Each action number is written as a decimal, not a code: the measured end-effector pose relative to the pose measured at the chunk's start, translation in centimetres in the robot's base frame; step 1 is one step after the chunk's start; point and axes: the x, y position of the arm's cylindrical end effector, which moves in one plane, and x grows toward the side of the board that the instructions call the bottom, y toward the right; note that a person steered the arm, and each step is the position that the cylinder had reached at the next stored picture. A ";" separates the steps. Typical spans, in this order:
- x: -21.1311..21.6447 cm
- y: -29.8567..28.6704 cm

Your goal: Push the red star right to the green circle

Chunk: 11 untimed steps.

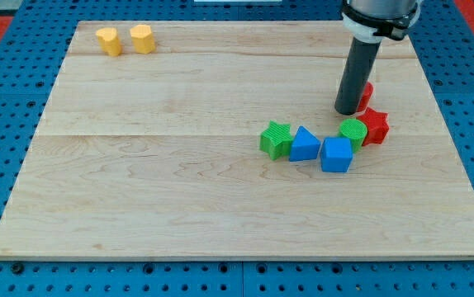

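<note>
The red star (375, 125) lies at the view's right, touching the right side of the green circle (353, 131). My tip (347, 111) stands just above the green circle and to the upper left of the red star. A second red block (366, 94) is partly hidden behind the rod, so its shape is unclear.
A blue cube (336, 154) sits below the green circle, a blue triangle (304, 144) to its left, and a green star (276, 139) further left. Two yellow blocks (109, 40) (142, 38) lie at the top left. The wooden board (179, 181) sits on a blue pegboard.
</note>
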 end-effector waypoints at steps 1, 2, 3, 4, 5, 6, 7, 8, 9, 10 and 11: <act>0.2 5.0; 4.4 6.9; 9.9 6.5; 15.5 6.1; 16.1 3.7; 13.6 4.6; 10.1 4.1; 8.8 4.2; 7.9 4.2; 6.5 4.2; 4.5 3.8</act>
